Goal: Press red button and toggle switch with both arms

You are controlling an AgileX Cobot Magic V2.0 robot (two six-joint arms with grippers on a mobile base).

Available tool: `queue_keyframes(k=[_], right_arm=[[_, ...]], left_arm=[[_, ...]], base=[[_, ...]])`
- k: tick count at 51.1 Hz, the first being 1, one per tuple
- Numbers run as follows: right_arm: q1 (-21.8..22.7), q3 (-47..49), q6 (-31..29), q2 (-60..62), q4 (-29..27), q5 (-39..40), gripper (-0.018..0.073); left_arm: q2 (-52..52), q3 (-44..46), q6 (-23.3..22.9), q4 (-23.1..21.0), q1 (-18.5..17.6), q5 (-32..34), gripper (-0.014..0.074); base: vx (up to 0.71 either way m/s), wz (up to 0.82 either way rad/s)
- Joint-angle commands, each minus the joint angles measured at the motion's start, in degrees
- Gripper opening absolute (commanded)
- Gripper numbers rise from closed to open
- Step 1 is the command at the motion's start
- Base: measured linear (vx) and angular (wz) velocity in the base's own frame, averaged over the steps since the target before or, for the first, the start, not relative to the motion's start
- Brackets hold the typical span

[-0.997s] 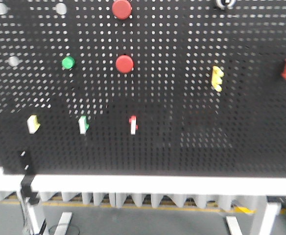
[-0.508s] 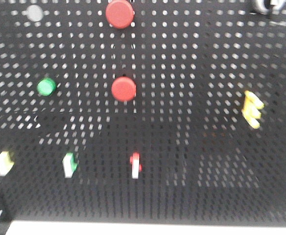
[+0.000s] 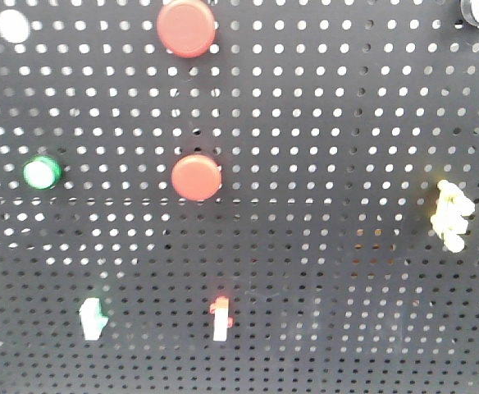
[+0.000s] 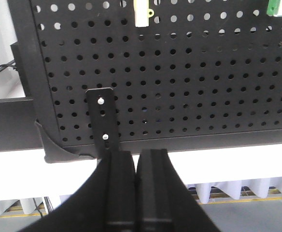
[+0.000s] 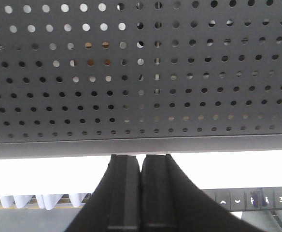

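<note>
In the front view a black pegboard (image 3: 346, 123) fills the frame. Two round red buttons sit on it, one at the top (image 3: 187, 27) and one in the middle (image 3: 197, 177). A red-and-white toggle switch (image 3: 221, 318) is below them. No arm shows in that view. My left gripper (image 4: 136, 157) is shut and empty below the pegboard's lower edge (image 4: 179, 140). My right gripper (image 5: 141, 159) is shut and empty just under the pegboard's lower edge (image 5: 141, 145).
A green button (image 3: 41, 172), a green-and-white switch (image 3: 91, 318), a yellow part (image 3: 451, 215) and a white button (image 3: 13, 25) are on the board. A black bracket (image 4: 104, 121) is bolted near my left gripper. Yellow (image 4: 142, 12) and green (image 4: 277, 7) switches show above.
The front view has moved closer to the pegboard; the buttons and switches look larger and the table edge has left the frame.
</note>
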State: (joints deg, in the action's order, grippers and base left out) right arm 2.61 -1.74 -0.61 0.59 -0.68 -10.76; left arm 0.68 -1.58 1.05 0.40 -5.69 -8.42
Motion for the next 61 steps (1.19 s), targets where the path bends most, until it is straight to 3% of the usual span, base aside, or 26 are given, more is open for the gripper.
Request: queue_keyframes(k=[1, 17, 22, 31, 34, 36, 39, 47, 61], right_arm=[[0.40, -0.66, -0.22, 0.96, 0.21, 4.58, -0.0003], [0.40, -0.66, -0.22, 0.96, 0.21, 4.69, -0.0003], [0.40, -0.66, -0.22, 0.96, 0.21, 8.04, -0.0003], [0.40, 0.29, 0.61, 0.96, -0.40, 23.33, -0.0003], [0.40, 2.69, 1.98, 0.96, -1.11, 24.87, -0.0003], [0.40, 4.97, 2.72, 0.81, -1.12, 24.08, -0.0003], [0.40, 9.10, 2.99, 0.21, -1.12, 21.59, -0.0003], [0.40, 24.51, 1.47, -6.30, 0.36, 13.10, -0.0003], [0.40, 50.39, -0.49, -24.90, -0.41, 0.91, -0.0003]], left_arm=[[0.92, -1.97, -0.24, -0.04, -0.17, 4.81, 0.0001], [0.92, -1.97, -0.24, -0.04, -0.17, 5.18, 0.0001], [0.92, -1.97, -0.24, -0.10, -0.17, 7.85, 0.0001], [0.92, -1.08, -0.13, -0.10, -0.17, 24.19, 0.0001], [0.92, 0.35, -0.13, -0.10, -0.17, 31.30, 0.0001], [0.86, 1.61, -0.13, -0.10, -0.17, 32.47, 0.0001], [0.62, 4.76, -0.13, -0.10, -0.17, 31.08, 0.0001], [-4.69, 19.00, 0.02, -0.10, -0.17, 19.67, 0.0001], [-27.13, 46.73, 0.90, -0.40, -0.17, 10.89, 0.0001]], base=[[0.03, -0.03], [0.01, -0.01], [0.00, 0.00], [0.00, 0.00], [0.00, 0.00], [0.00, 0.00], [0.00, 0.00], [0.00, 0.00], [0.00, 0.00]])
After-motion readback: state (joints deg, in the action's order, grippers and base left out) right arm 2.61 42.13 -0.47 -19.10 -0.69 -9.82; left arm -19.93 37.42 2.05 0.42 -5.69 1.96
